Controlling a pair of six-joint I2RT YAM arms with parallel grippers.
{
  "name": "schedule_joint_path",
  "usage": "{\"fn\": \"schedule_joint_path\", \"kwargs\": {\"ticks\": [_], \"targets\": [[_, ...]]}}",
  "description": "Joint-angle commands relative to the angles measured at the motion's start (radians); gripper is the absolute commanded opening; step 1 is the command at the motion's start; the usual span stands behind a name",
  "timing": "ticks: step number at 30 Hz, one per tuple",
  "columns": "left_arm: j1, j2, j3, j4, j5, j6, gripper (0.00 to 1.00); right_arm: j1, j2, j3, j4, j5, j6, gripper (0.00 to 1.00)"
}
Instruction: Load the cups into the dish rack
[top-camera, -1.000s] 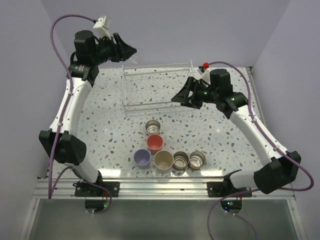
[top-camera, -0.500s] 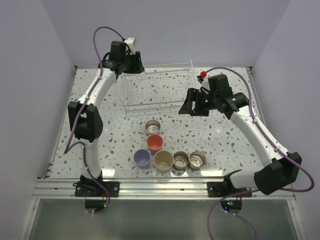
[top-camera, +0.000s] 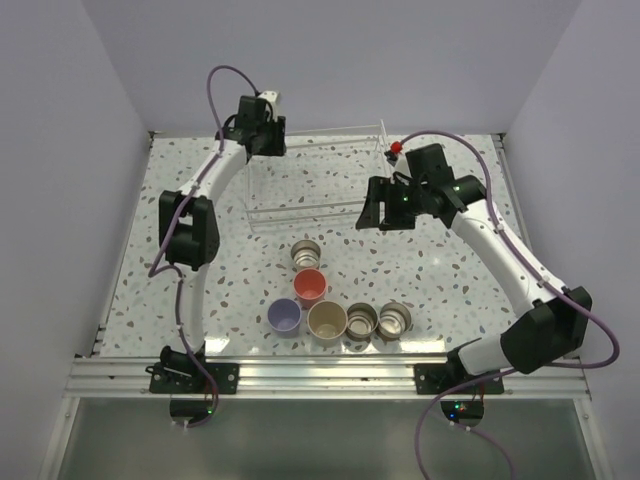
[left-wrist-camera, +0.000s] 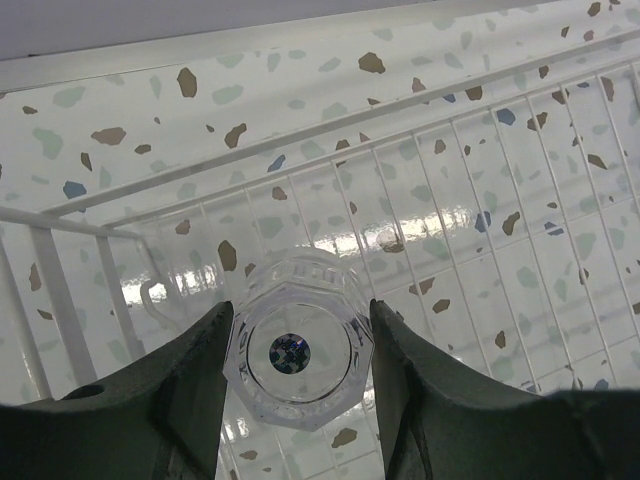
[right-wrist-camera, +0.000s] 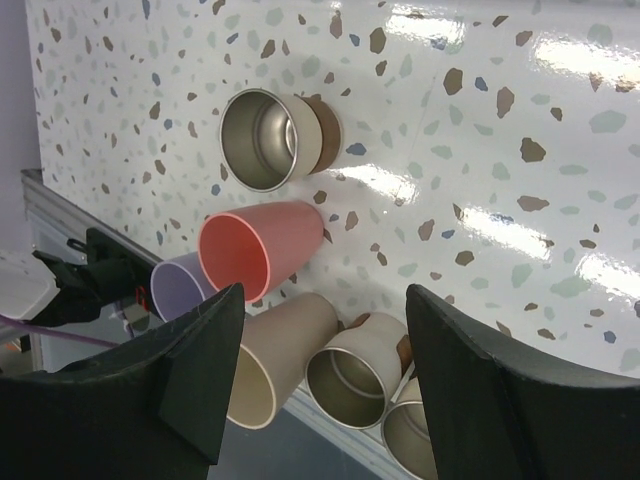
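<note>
Toward the far edge of the white speckled surface (top-camera: 450, 280), about midway between its left and right edges, stands the rectangular dish rack of thin white wire bars (top-camera: 300, 210). No cup is seen standing in it.

Left hand (top-camera: 262, 143): positioned above the rack's far-left corner. Its two dark fingers (left-wrist-camera: 190, 390) are clamped on either side of the tiny clear faceted cup (left-wrist-camera: 300, 350). The left wrist view looks straight along the cup's axis. The rack's wire grid lies directly beneath it. Whether the cup touches the bars cannot be told.

Right hand (top-camera: 375, 210): hanging above the surface at the rack's near-right corner, tilted toward the group of cups. Its fingers stand wide apart with nothing between them.

Remaining six cups: all upright, mouths up, grouped close to the middle of the near edge.
- Steel cup with tan base (top-camera: 307, 254): farthest from the near edge, well clear of the rack.
- Coral-red round cup (top-camera: 310, 287): just on the near side of that steel cup.
- Lavender round cup (top-camera: 285, 317): left end of the row nearest the edge.
- Larger beige round cup (top-camera: 327, 321): just right of the lavender one.
- Second steel cup (top-camera: 361, 321): right of the beige cup, close against it.
- Third steel cup (top-camera: 395, 320): right end of the row, just beside the second.
</note>
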Motion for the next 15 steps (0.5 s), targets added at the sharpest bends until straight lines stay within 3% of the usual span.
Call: {"fn": "schedule_joint_path", "kwargs": {"ticks": [1,7,10,11,15], "targets": [[-0.008,0.012,0.068,0.065,-0.044,0.036,0.00,0.014,0.015,0.062,-0.036,0.032,-0.044,0.69],[-0.008,0.052,0.074,0.079,-0.096,0.050,0.00,0.018,0.034,0.072,-0.044,0.051,-0.056,0.69],[-0.008,0.069,0.083,0.079,-0.105,0.053,0.14,0.018,0.041,0.077,-0.047,0.058,-0.065,0.69],[-0.008,0.073,0.085,0.079,-0.105,0.053,0.26,0.017,0.046,0.078,-0.048,0.062,-0.067,0.69],[-0.006,0.084,0.086,0.077,-0.120,0.066,0.43,0.018,0.052,0.083,-0.051,0.069,-0.075,0.69]]}}
